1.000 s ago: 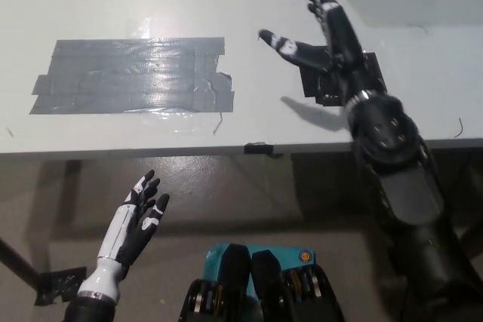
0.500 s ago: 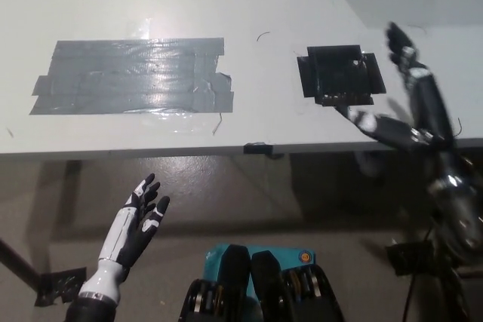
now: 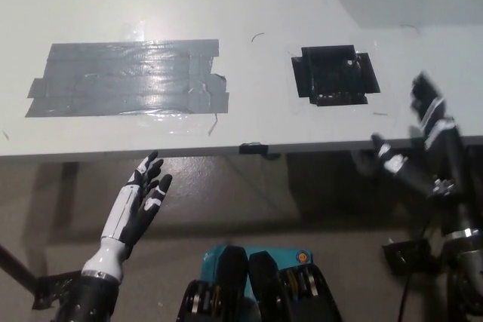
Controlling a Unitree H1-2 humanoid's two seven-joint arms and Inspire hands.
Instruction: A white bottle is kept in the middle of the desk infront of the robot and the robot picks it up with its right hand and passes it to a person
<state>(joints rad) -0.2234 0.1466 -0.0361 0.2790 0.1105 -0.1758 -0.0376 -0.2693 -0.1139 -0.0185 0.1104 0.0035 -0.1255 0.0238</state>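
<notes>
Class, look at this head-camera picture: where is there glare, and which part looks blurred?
Head view: glare shines off the grey tape patch on the white desk, brightest near its middle and along its lower edge. Head view: the right hand at the desk's right edge is smeared with blur, while the left hand below the desk edge looks sharp, fingers apart. The black square patch shows no glare.

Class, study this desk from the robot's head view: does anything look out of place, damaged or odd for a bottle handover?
No bottle is in view. The desk bears only wrinkled grey tape strips with peeling edges and a black tape patch. Both the left hand and right hand are open.
</notes>
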